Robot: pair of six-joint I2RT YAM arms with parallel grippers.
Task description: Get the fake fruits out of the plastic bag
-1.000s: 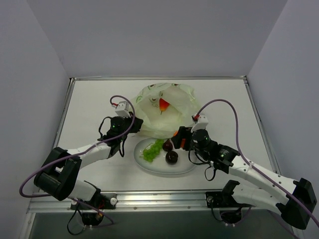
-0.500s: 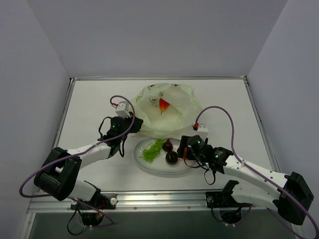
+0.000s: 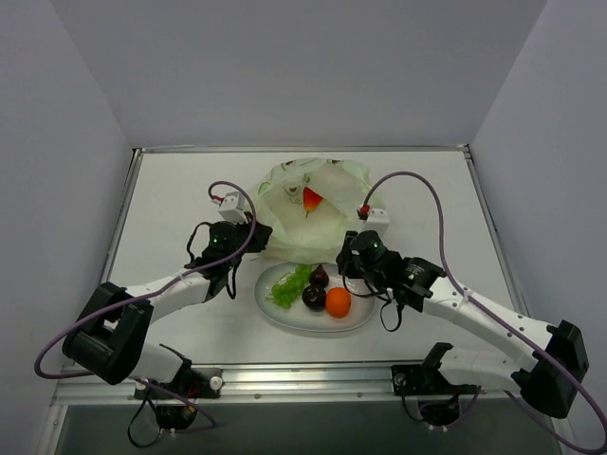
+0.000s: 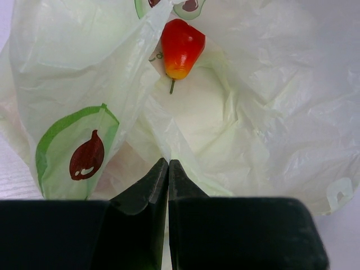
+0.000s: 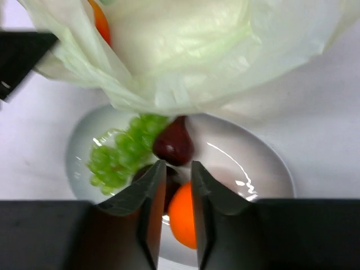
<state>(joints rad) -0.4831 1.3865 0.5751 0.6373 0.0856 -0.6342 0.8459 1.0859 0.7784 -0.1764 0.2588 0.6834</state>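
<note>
The left fingers (image 4: 147, 191) are pressed together on a fold of the plastic bag (image 4: 264, 112) at its near left edge. The thin film hides how much of it is caught between the tips. Inside the open bag lies the orange-red oval piece (image 4: 181, 46), with its short stem pointing toward the left wrist camera. Crinkled folds hide the rest of the bag's inside.

The right fingers (image 5: 211, 191) stand slightly apart with nothing between them, above the white plate (image 5: 270, 169). The bag's near edge drapes over the plate's far rim. On the plate lie the green grape bunch (image 5: 121, 157) and a maroon ball (image 5: 173, 145). A second maroon ball (image 3: 314, 298) is largely hidden behind a finger in the right wrist view. The round orange (image 3: 338, 301) is partly cut off there by the fingers. Plate and bag rest on the white worktop (image 3: 171, 209).
</note>
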